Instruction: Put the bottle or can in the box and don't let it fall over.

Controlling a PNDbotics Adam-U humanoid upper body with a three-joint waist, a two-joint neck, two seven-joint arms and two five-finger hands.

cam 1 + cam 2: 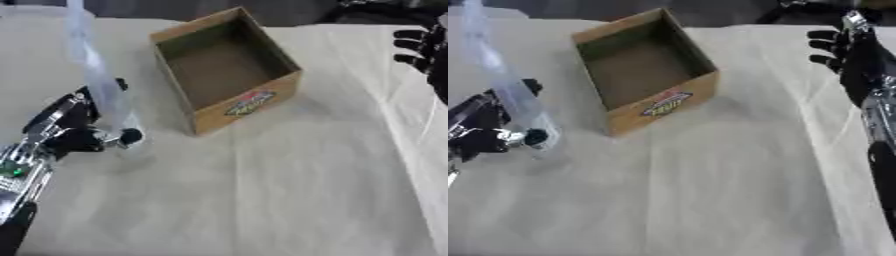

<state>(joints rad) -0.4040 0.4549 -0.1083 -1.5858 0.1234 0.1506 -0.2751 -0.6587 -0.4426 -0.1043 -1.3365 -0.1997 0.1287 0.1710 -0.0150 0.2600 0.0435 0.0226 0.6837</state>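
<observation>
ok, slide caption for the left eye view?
Left hand grips an upright clear bottle beside the empty cardboard box; right hand idles open.

The light is soft and even, not too bright; the pale cloth (262, 200) on the table looks a bit washed out; the open box (229, 65) is dark inside, and a faint shadow lies on the cloth at its near right side; everything is a little fuzzy, and the label on the box is too blurry to read; the clear bottle (98, 75) at the left looks smeared and milky; the left hand (74, 131) is black and shiny metal, and the right hand (852, 55) is dark, with few details showing.
</observation>
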